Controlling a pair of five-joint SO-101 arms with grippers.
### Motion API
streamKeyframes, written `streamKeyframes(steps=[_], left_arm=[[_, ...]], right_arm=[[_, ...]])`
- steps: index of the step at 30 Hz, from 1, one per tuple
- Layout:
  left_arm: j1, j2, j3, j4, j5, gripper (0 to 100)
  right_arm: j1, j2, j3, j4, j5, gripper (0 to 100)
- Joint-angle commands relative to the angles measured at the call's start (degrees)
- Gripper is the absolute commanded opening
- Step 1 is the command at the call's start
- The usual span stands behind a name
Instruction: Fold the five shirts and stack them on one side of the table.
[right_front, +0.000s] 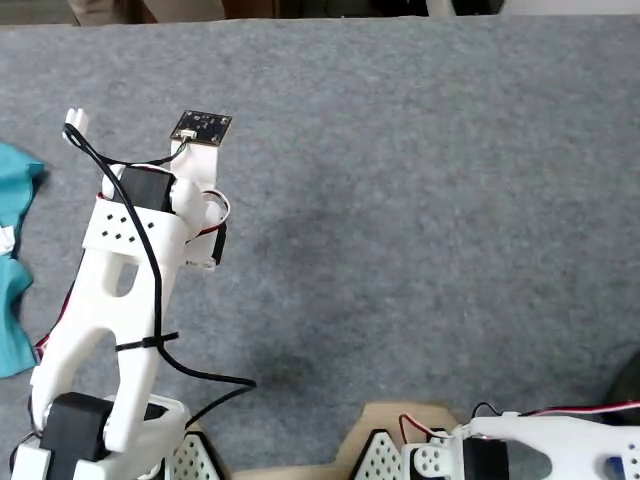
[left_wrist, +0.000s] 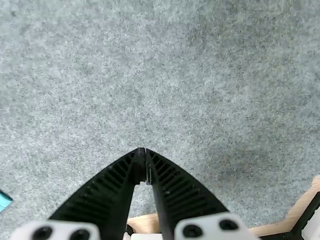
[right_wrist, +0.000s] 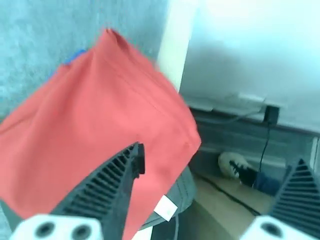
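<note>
A teal shirt (right_front: 14, 265) lies crumpled at the table's left edge; a sliver of teal (left_wrist: 3, 200) shows in the left wrist view. My left arm (right_front: 135, 225) stands over the grey table just right of it, and my left gripper (left_wrist: 142, 152) is shut on nothing above bare cloth. A folded red shirt (right_wrist: 95, 135) tops a pile with a grey shirt (right_wrist: 181, 192) beneath and a blue edge (right_wrist: 75, 56) behind. My right gripper (right_wrist: 220, 155) is open above the pile's corner. The right arm (right_front: 545, 445) sits at the near right edge.
The grey felt table (right_front: 420, 200) spreads wide across the middle and far side. A wooden base plate (right_front: 395, 415) holds the arm mounts at the near edge. Beyond the table edge in the right wrist view lie a floor, cables (right_wrist: 235, 115) and a shoe (right_wrist: 235, 165).
</note>
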Motion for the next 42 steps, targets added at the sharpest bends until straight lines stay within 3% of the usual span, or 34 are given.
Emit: streamKeyframes(steps=[1,7,10,15,19,23,27,31,37,42], left_arm=[[-0.2,-2.2,-2.6,-0.8,-0.3,2],[-9.4,-2.2,-5.8,-1.2,-0.3,2],[-19.4,-2.2,-9.6,0.7,-0.4,2],[-42.0,-1.8,-11.8,5.5,-3.2,2],[-60.5,-2.0,-12.7,5.8,-9.6,2],[-73.2,-1.5,-14.9,4.6,-17.8,2],[-82.9,-1.5,-17.1,-2.6,-25.0,10],[-91.3,-1.2,-14.7,-19.2,-25.7,21],[-93.1,5.9,-4.4,-42.1,-25.8,23],[-93.3,15.5,-3.1,-50.9,-25.4,23]], right_arm=[[-2.6,-6.9,-0.8,0.8,0.1,36.5],[-13.2,-7.3,-0.8,0.9,0.4,0.0],[-19.5,-7.2,-0.8,0.9,0.1,4.5],[-32.3,-7.8,6.0,0.9,0.0,0.5],[-39.1,-11.0,14.0,0.9,-3.6,0.6],[-43.8,-19.4,25.2,0.9,-3.6,0.9],[-51.6,-32.4,40.9,0.9,-1.2,0.9],[-65.9,-45.0,60.0,0.7,-1.5,0.9],[-85.8,-54.2,77.9,-4.1,-8.4,0.9],[-91.8,-54.9,79.9,-5.3,-10.7,0.9]])
